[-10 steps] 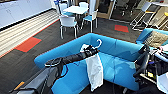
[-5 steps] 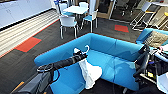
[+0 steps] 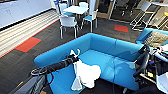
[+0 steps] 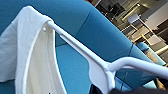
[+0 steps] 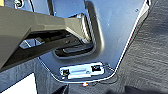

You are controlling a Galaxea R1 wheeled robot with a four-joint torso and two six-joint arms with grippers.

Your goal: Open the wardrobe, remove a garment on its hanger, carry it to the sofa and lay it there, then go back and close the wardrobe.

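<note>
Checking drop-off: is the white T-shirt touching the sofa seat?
Touching. Head view: the white T-shirt, hanging from the left claw, bunches on the blue sofa seat, with no gap beneath.

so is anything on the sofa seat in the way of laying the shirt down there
Nothing visible is. The shirt hangs from the left end effector on its hanger, directly over the sofa, and the blue seat under and beside it looks bare.

No text or label can be read
</note>
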